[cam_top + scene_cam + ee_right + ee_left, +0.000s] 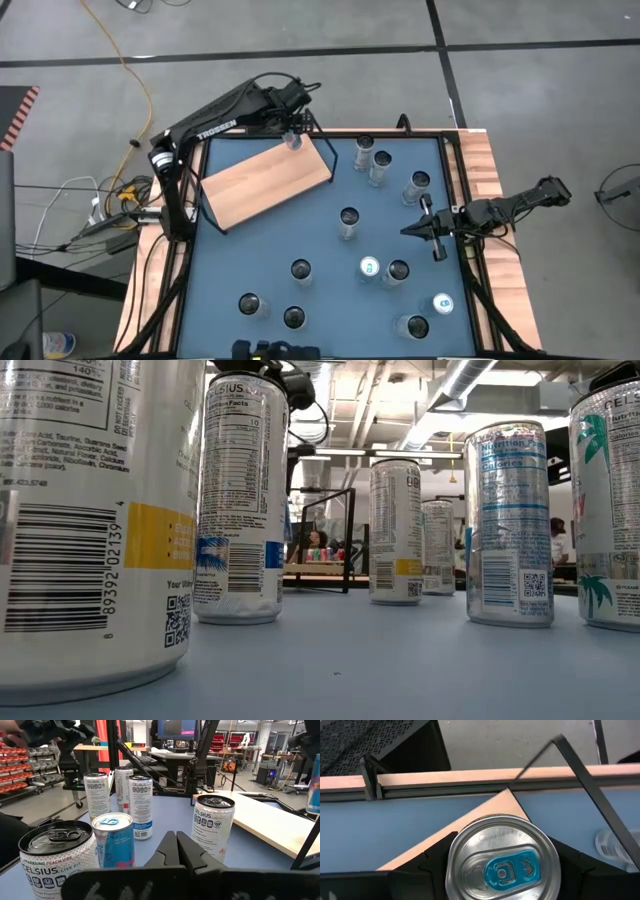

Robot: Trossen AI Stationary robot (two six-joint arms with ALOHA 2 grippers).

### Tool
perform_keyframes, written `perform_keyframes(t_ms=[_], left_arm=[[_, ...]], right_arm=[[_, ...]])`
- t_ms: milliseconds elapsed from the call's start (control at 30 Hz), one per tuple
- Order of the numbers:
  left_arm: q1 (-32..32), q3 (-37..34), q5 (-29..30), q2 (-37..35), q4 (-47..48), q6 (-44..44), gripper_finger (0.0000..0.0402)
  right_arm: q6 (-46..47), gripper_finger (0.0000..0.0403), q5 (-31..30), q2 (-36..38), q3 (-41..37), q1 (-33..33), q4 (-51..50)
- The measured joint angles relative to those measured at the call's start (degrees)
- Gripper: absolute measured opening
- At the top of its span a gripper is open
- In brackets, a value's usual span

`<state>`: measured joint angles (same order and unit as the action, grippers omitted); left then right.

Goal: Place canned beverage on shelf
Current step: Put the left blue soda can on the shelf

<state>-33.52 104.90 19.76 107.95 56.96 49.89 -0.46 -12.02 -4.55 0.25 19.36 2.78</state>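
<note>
Nearest the front edge, loose cans (300, 270) stand scattered over the blue surface (250, 255). Mid-way, at three o'clock, the right gripper (408, 231) waits pinched shut and empty among them. Farthest, at eleven o'clock, the left gripper (292, 138) clamps the canned beverage (502, 859) upright over the far corner of the shelf (265, 183), the pale board showing just beneath it. This looks like the placing step; next it likely calls for a straight descent onto the board, then release.
</note>
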Motion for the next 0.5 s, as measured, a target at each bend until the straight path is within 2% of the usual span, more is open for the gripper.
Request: perform_keyframes(t_ms=[200, 500], left_arm=[[-0.02, -0.04, 2.10, 0.71, -3.81, 2.30, 0.0214], [0.20, -0.09, 4.77, 1.74, -3.66, 6.95, 0.0214]], right_arm=[[0.01, 0.0000, -0.01, 0.01, 0.01, 0.01, -0.01], [0.01, 0.0000, 0.01, -0.01, 0.02, 0.01, 0.01]])
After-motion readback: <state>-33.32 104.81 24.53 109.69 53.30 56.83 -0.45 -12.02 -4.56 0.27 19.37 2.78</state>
